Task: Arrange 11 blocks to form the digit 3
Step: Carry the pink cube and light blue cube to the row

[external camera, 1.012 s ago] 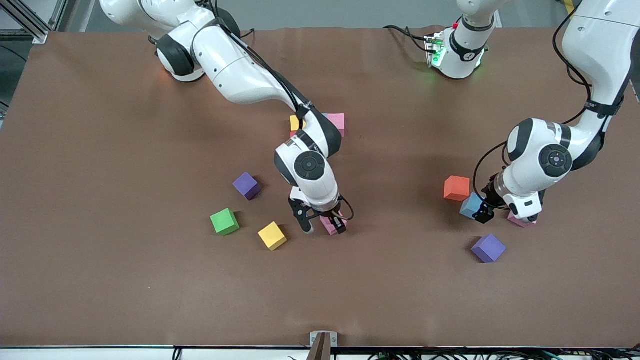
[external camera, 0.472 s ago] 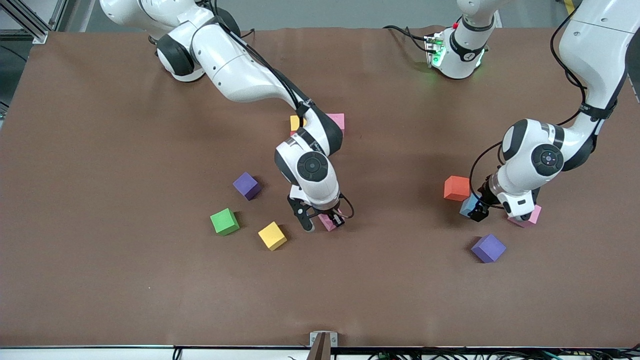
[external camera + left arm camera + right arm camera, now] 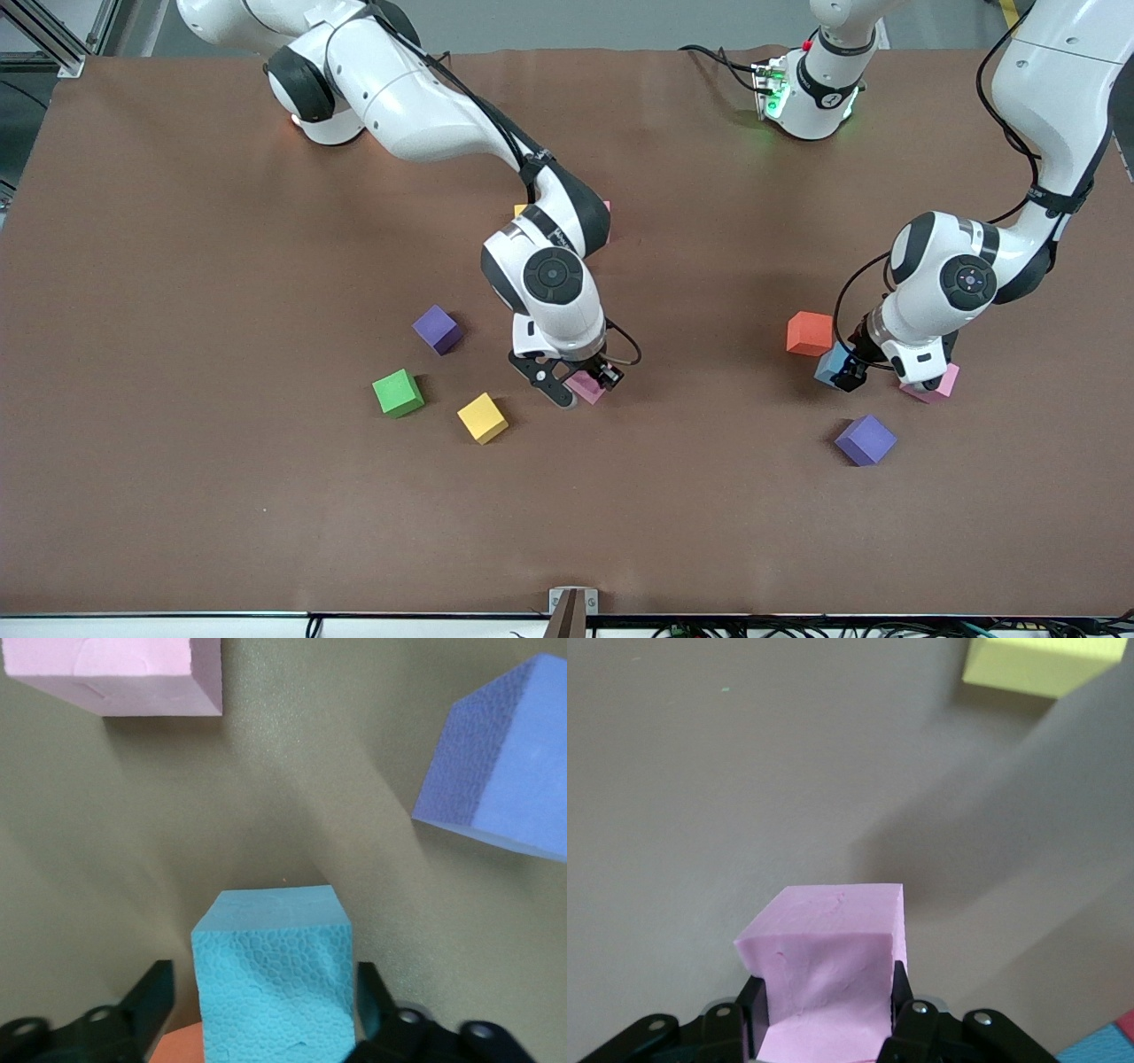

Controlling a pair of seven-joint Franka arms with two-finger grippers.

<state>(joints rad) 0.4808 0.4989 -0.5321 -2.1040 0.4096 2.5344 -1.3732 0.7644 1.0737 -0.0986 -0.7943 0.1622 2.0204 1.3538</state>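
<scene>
Blocks lie scattered over the brown table point(image 3: 177, 496), and we see no figure of a 3 laid out. The right gripper point(image 3: 582, 391), low over the middle of the table, is clamped on a pink block point(image 3: 824, 939); its black fingers point(image 3: 902, 992) press into the foam from both sides.

From that gripper, a yellow block point(image 3: 482, 417) sits at eight o'clock. The green cube point(image 3: 397, 392) is at nine o'clock and a purple block point(image 3: 437, 329) at ten o'clock. At eleven o'clock, the corner of a second yellow block point(image 3: 521, 210) peeks out from under the right arm.

Toward the left arm's end of the table, the left gripper point(image 3: 852, 379) is down at a light blue block point(image 3: 831, 363). Its fingers point(image 3: 155, 997) stand apart on either side of the cube, and a sliver of space shows at one of them. We cannot tell whether the other one touches the foam.

The orange cube point(image 3: 810, 333) sits just beside the light blue block at eleven o'clock. A second pink block point(image 3: 941, 383) lies near it at three o'clock, partly under the left arm's wrist. A second purple block point(image 3: 866, 439) lies at five o'clock, apart from the rest.
</scene>
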